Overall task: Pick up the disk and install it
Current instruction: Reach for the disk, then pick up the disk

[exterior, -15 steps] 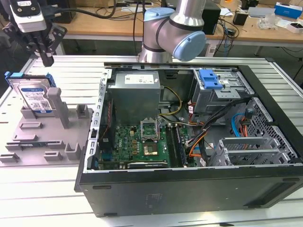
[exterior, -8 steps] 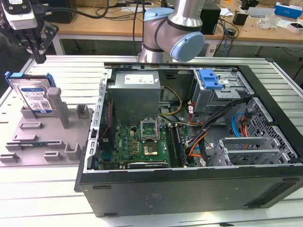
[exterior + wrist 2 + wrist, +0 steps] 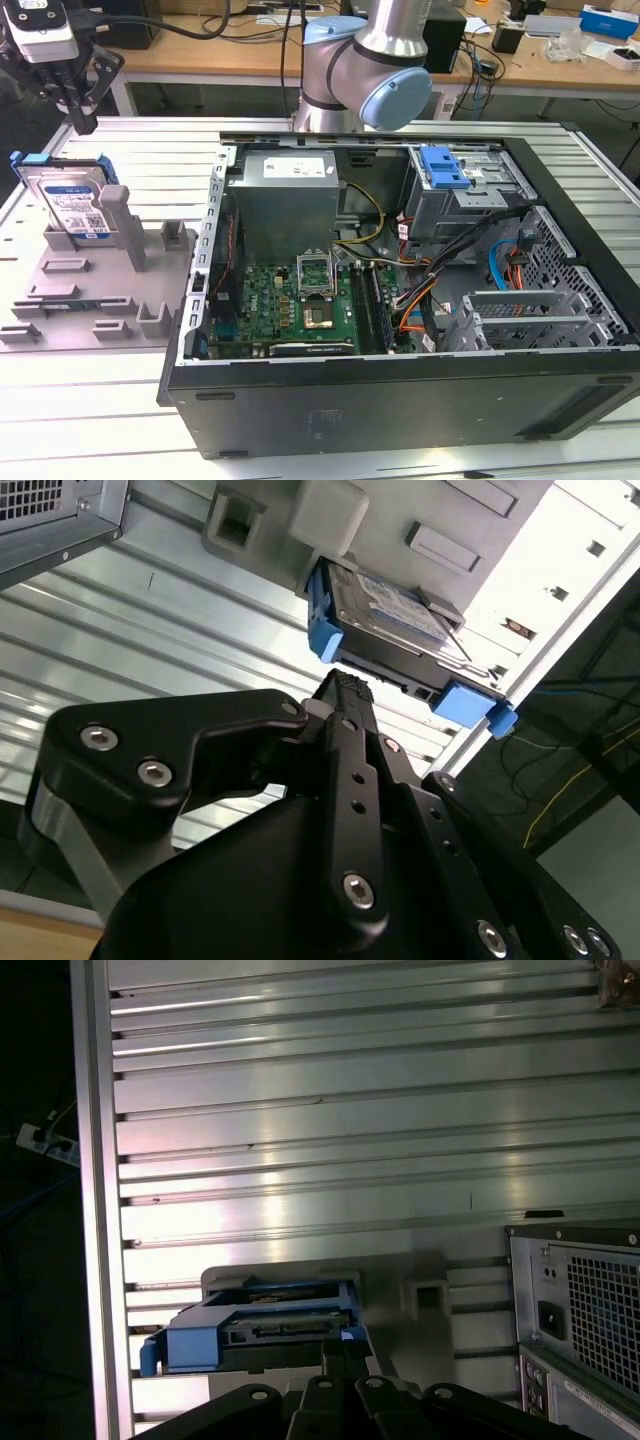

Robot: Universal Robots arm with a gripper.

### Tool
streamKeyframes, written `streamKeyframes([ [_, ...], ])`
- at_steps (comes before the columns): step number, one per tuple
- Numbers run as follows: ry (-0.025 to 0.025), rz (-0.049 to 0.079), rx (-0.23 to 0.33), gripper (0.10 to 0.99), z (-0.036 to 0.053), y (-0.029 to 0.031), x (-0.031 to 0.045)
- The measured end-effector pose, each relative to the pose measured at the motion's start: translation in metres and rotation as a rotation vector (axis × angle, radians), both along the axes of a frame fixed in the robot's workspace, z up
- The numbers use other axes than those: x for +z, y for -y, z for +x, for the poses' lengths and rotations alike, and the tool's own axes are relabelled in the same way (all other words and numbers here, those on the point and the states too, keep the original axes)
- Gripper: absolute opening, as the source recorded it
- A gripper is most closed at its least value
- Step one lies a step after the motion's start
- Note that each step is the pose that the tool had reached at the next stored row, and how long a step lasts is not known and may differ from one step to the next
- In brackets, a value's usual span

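Note:
The disk, a silver drive with a white-and-blue label in a blue carrier bracket, stands on edge in a grey holder fixture at the exterior view's left. My gripper hangs just above and behind the disk's top edge, apart from it, with its black fingers drawn together and nothing between them. In the second wrist view the fingertips point at the disk from close by. The first wrist view has the disk just beyond the gripper.
An open computer case lies to the exterior view's right of the fixture, with a motherboard, a power supply and a drive bay with a blue caddy. Everything rests on a ribbed aluminium table. Cluttered desks stand behind.

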State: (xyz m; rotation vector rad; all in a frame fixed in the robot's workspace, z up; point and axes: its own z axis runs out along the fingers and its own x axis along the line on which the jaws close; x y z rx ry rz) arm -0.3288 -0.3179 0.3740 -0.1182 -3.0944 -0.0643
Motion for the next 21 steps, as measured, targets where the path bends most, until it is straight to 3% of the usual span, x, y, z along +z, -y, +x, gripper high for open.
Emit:
streamKeyframes([
  [14,-0.0001,0.000,0.006,0.106,0.0001,0.0000,0.0000],
  [21,-0.0002,0.000,0.177,0.106,0.0000,0.0000,-0.0002],
])
